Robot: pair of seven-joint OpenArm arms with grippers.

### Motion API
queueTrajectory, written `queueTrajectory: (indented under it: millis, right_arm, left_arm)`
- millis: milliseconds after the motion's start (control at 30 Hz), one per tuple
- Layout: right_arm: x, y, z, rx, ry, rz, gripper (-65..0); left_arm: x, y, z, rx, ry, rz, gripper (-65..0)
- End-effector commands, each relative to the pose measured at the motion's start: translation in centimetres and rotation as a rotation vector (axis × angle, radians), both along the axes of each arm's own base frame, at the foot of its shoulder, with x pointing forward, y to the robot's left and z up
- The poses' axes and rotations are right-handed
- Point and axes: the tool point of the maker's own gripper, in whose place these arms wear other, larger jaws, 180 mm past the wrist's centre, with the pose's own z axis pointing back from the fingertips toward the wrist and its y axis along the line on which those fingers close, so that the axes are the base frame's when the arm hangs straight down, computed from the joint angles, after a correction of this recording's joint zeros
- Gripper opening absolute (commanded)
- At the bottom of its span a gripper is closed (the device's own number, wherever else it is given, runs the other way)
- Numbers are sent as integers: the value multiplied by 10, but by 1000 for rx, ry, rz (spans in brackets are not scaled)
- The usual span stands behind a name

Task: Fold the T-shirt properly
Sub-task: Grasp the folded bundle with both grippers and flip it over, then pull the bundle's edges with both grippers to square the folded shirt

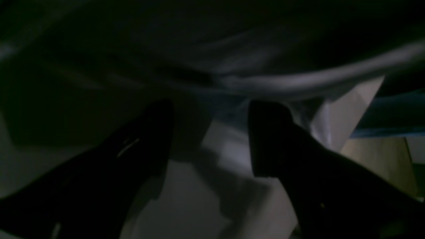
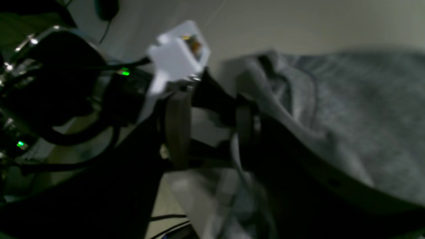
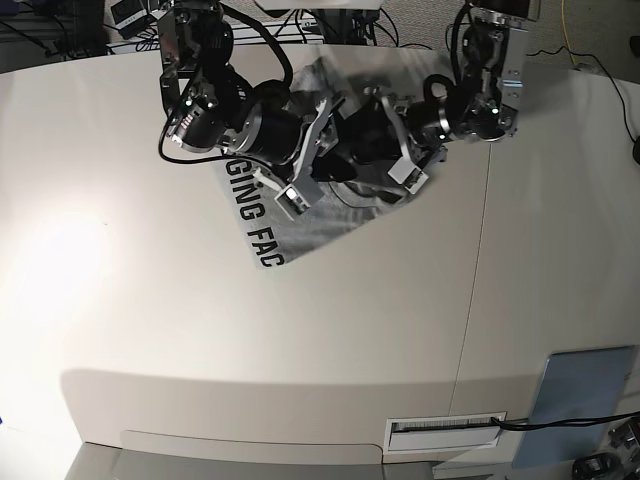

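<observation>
In the left wrist view, the left gripper (image 1: 211, 132) is seen with fingers spread and empty under a drooping fold of the T-shirt (image 1: 265, 79). In the right wrist view, the right gripper (image 2: 212, 132) is seen with fingers apart, grey cloth draped against one; whether any is pinched cannot be told. In the base view, the T-shirt (image 3: 300, 225) lies bunched on the worktop (image 3: 300, 350) between both arms; being soft, light and limp, it is best taken at hem or shoulder edges.

left arm: black, reaches inward from the far table edge, wrist bent low | left gripper (image 1: 212, 132): black fingers spread apart | right arm: black, angled toward the left one | right gripper (image 2: 212, 132): fingers parted, blurred
</observation>
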Motion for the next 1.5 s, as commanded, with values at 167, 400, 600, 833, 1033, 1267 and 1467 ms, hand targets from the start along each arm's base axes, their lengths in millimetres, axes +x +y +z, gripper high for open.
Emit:
queueTrajectory:
  millis: [167, 400, 600, 833, 1033, 1267, 1467]
  right_arm:
    - [32, -46, 34, 6, -132, -166, -424]
    - [54, -129, 20, -182, -161, -372, -424]
    - [55, -124, -31, -204, -27, -328, -425]
    - [-4, -25, -57, -215, 79, 178, -425]
    - [-57, -12, -44, -218, 58, 342, -425]
    - [31, -91, 0, -332, -226, -38, -425]
    - [81, -131, 14, -407, -310, -218, -437]
  left_arm:
    - [9, 47, 7, 67, 18, 59, -290]
    - [33, 66, 60, -50, -119, 135, -290]
    - [35, 55, 70, -54, -154, 127, -290]
    - [36, 61, 67, -29, -146, 145, -290]
    - [43, 84, 69, -9, -152, 221, -290]
    - [32, 55, 76, -100, -136, 127, -329]
    - [2, -27, 75, -220, -71, -63, -504]
